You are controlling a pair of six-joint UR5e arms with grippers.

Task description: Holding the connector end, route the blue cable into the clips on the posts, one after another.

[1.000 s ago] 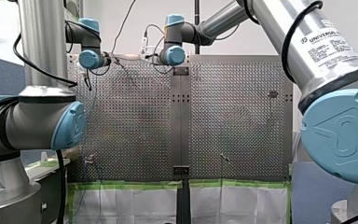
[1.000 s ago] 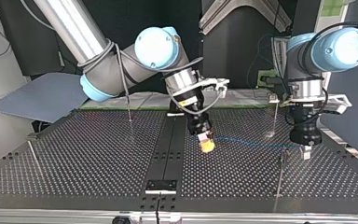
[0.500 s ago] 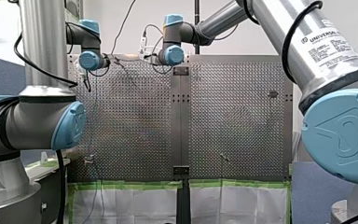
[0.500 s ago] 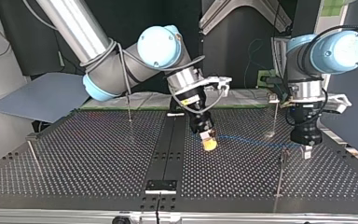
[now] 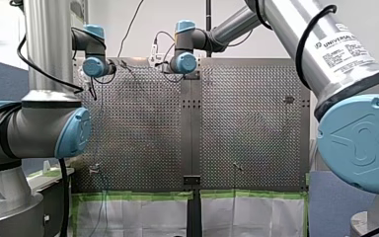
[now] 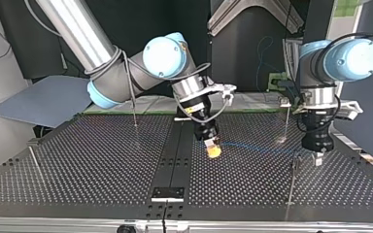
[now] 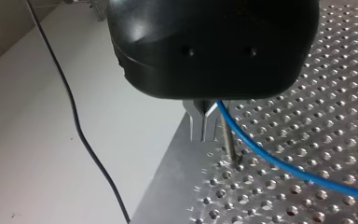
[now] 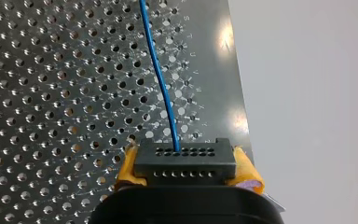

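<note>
In the right wrist view, a black connector (image 8: 182, 161) sits between the yellow pads (image 8: 126, 168) of my right gripper (image 8: 186, 179). The blue cable (image 8: 161, 79) runs from it over the perforated table (image 8: 51, 93). In the top view, my right gripper (image 6: 213, 150) hangs low near the middle rail. The blue cable (image 6: 257, 146) stretches from there to my left gripper (image 6: 316, 158) at the view's right. In the left wrist view, my left gripper (image 7: 203, 125) has its metal fingers shut on the blue cable (image 7: 270, 161), right beside a thin post (image 7: 227, 140).
Thin posts stand on the table: one in front of my left gripper (image 6: 291, 182), one behind it (image 6: 286, 121), one at the back left (image 6: 134, 109) and one at the left edge (image 6: 32, 160). A black rail (image 6: 175, 155) runs down the middle. A black wire (image 7: 74, 116) lies off the table's edge.
In the top view my right gripper has turned at the wrist and shifted slightly left with the connector. My left gripper has stayed almost where it was.
</note>
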